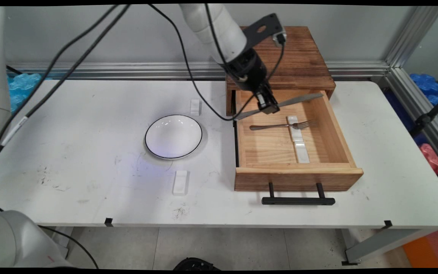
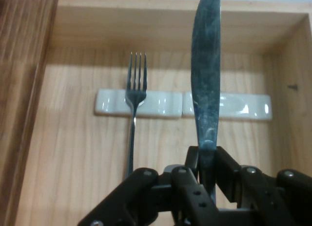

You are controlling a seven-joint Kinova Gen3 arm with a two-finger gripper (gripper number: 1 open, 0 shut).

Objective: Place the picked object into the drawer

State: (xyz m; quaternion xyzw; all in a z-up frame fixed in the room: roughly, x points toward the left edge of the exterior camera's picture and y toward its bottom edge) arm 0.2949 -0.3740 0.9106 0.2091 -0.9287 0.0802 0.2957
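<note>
My gripper [image 1: 269, 107] is shut on a metal knife [image 1: 291, 102], held level above the back of the open wooden drawer [image 1: 299, 173]. In the hand view the knife [image 2: 206, 75] runs straight up from between the fingers [image 2: 222, 165]. Inside the drawer a fork [image 1: 281, 125] lies with its tines resting on a white cutlery rest [image 1: 293, 123]; a second white rest [image 1: 301, 149] lies end to end with it. The hand view shows the fork [image 2: 134, 104] left of the knife, and both rests [image 2: 229, 106] side by side across the drawer floor.
A white plate with a dark rim [image 1: 173, 136] sits mid-table. Two small white rests lie on the table, one behind the plate [image 1: 195, 107] and one in front [image 1: 180, 182]. The wooden cabinet [image 1: 295, 57] stands behind the drawer, whose black handle [image 1: 298, 200] juts forward.
</note>
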